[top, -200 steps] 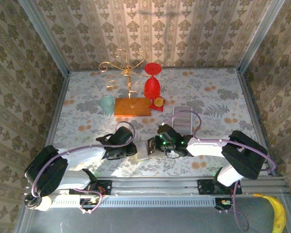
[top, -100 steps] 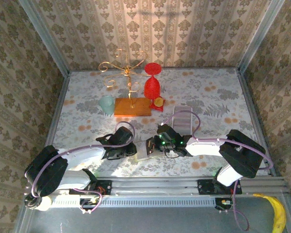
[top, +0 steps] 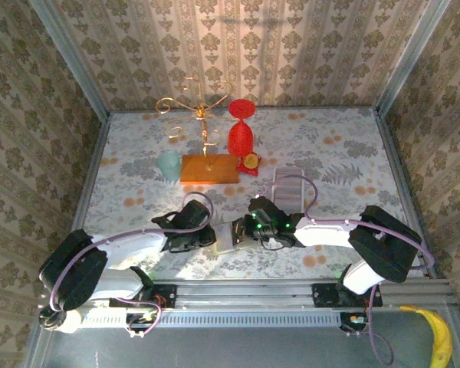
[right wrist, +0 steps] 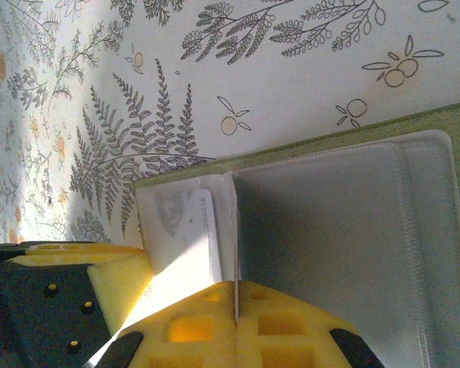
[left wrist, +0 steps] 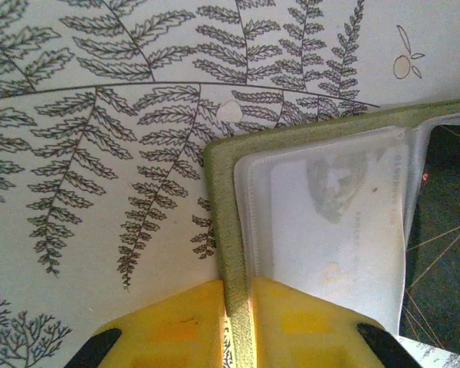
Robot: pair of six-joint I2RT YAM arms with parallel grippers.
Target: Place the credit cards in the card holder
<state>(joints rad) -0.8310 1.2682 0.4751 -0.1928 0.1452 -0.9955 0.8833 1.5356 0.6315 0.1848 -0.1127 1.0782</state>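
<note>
Nothing legible. The dark card (left wrist: 443,230) in the card holder (left wrist: 228,230) carries gold lettering (runs sideways, too small to read).

Card (left wrist: 333,203) in card holder (left wrist: 231,222) — on table (left wrist: 100,153).

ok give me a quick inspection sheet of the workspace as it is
surface: fern-print cloth, flat
job's things: card holder open at centre, whitish card in a clear sleeve, dark card beside it; pale stack behind, maybe cards
clutter: gold stand, red goblet, teal cup, banana outside the metal rail
grippers: left claw shut on holder's green edge; right claw shut on a thin leaf, card or sleeve unclear
cables: purple cables along both arms
surroundings: patterned walls, metal rail
</note>
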